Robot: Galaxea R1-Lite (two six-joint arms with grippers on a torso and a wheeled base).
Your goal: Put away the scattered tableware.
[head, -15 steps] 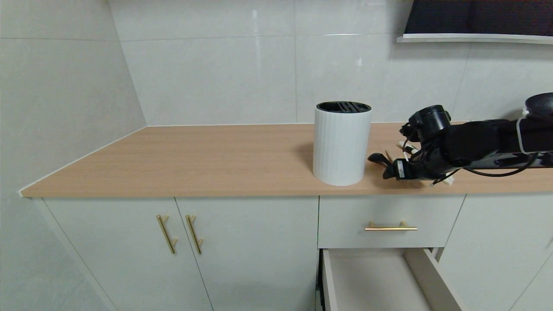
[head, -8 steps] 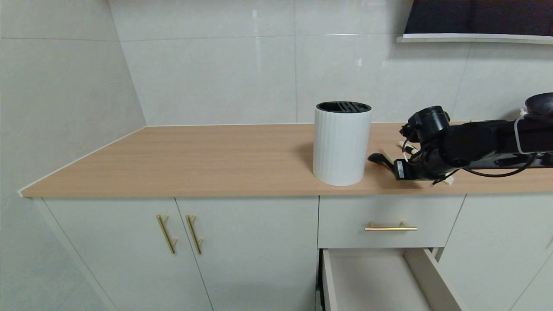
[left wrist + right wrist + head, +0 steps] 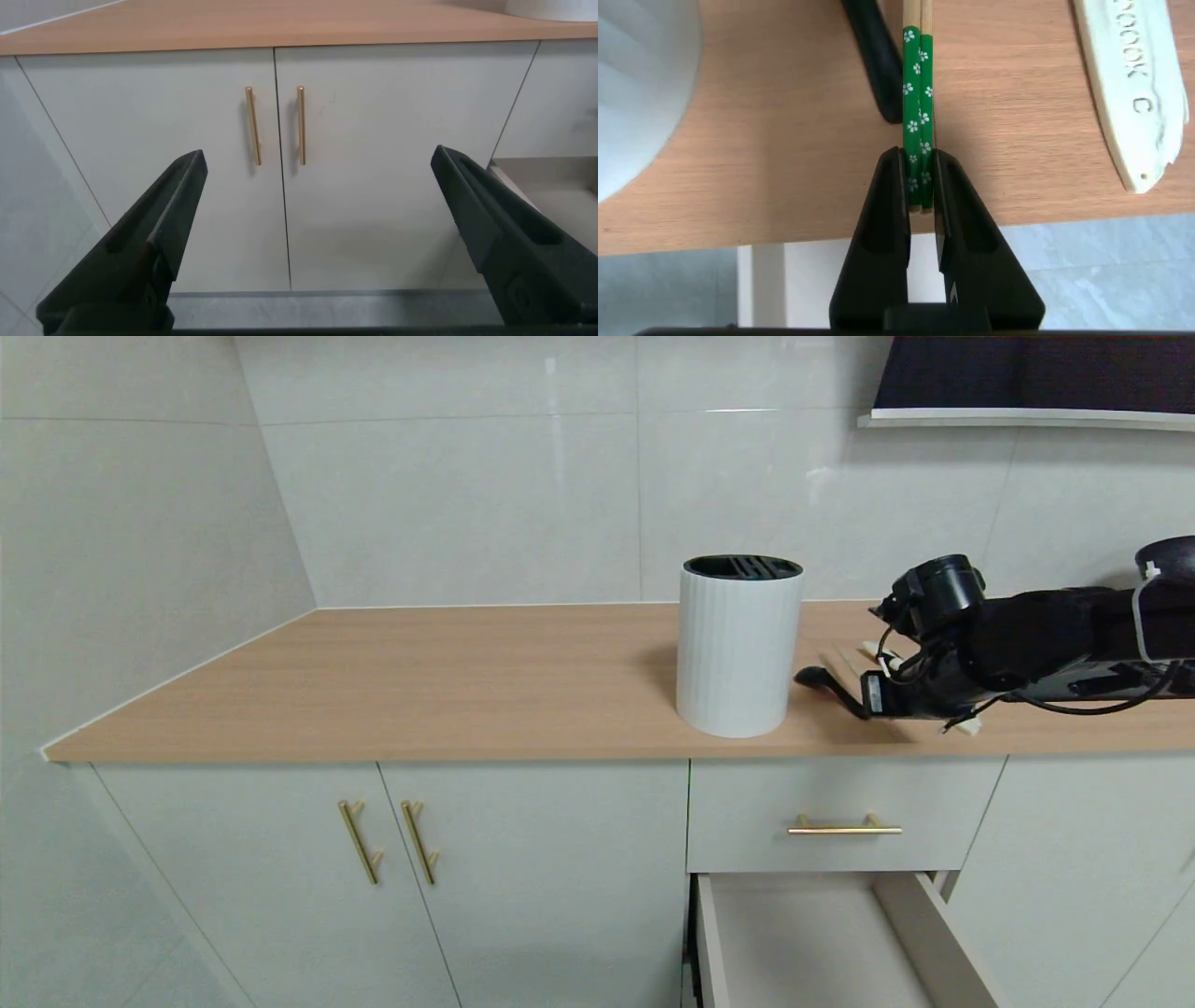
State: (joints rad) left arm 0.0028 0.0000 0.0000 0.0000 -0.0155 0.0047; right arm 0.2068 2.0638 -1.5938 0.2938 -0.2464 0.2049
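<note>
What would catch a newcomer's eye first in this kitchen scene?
Probably the tall white ribbed holder standing on the wooden counter, with the right gripper just beside it, shut on a pair of chopsticks with green flowered ends. Below the counter, a drawer stands pulled open.

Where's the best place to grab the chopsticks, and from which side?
Grip the chopsticks at their green end, coming from the front edge of the counter: the pair lies together, that end nearest the edge, so one narrow pinch across both holds them. The right hand grips there.
</note>
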